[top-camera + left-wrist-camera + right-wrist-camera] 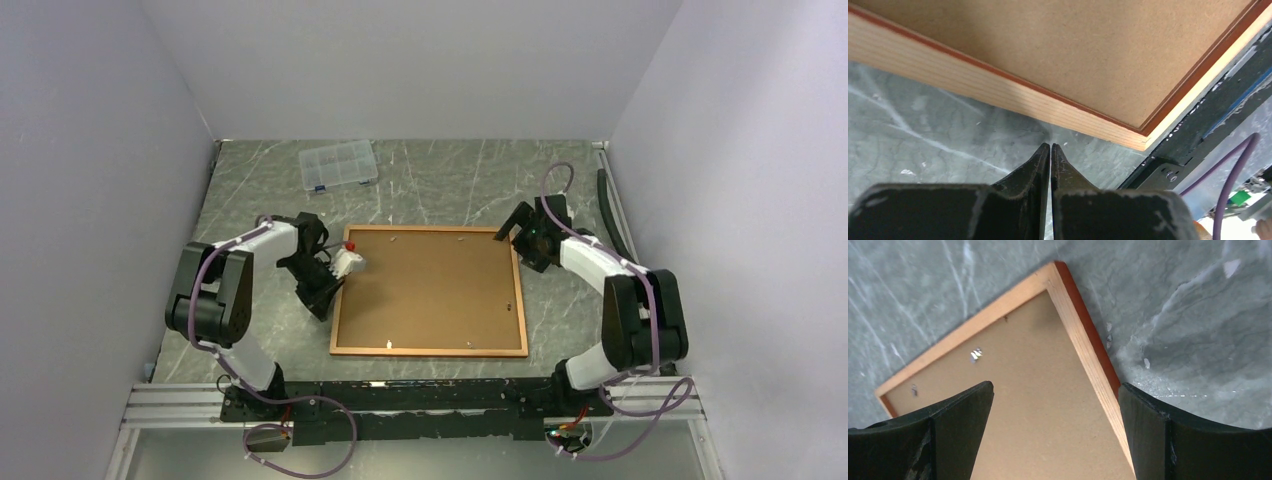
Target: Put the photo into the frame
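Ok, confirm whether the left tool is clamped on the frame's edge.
No, in the left wrist view the left tool is shut on nothing, just short of the frame and its wooden side.

Soft, even overhead light, faint shadows — left claw [1050, 146] sl. blurred up close, blown-out patch btm-right.

Robot lab booth — plain white walls [400, 60] boxing a marbled tabletop [440, 180].

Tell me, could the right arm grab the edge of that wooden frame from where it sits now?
Probably yes. The right gripper is open over a far corner of the frame: one finger above the backing board, the other outside the rim. Nothing else lies between them.
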Controlling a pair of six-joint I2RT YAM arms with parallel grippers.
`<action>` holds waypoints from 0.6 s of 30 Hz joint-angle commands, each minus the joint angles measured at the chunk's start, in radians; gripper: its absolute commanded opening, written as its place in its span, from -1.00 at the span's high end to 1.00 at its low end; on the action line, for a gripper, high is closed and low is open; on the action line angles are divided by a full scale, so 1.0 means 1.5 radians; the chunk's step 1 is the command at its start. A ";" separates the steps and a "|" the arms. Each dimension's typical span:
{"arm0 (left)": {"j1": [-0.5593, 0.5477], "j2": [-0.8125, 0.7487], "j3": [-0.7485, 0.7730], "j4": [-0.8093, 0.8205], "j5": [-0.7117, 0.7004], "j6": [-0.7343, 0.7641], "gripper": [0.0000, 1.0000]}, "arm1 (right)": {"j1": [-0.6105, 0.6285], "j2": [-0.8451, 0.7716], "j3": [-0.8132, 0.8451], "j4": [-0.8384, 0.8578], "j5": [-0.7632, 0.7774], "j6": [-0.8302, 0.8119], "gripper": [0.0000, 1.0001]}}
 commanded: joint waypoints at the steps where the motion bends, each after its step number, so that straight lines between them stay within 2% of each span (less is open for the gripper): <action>1: -0.040 -0.041 -0.020 0.014 -0.034 0.027 0.78 | -0.002 0.051 0.031 0.039 -0.054 -0.010 -1.00; 9: -0.139 -0.021 -0.009 0.025 -0.014 -0.005 0.78 | 0.012 0.184 0.095 0.105 -0.160 0.018 -0.98; 15: -0.249 0.037 0.036 0.037 0.024 -0.061 0.76 | 0.103 0.311 0.276 0.051 -0.182 0.006 -0.98; 18: -0.314 0.063 0.071 0.019 0.052 -0.083 0.68 | 0.133 0.363 0.365 0.026 -0.192 0.002 -0.99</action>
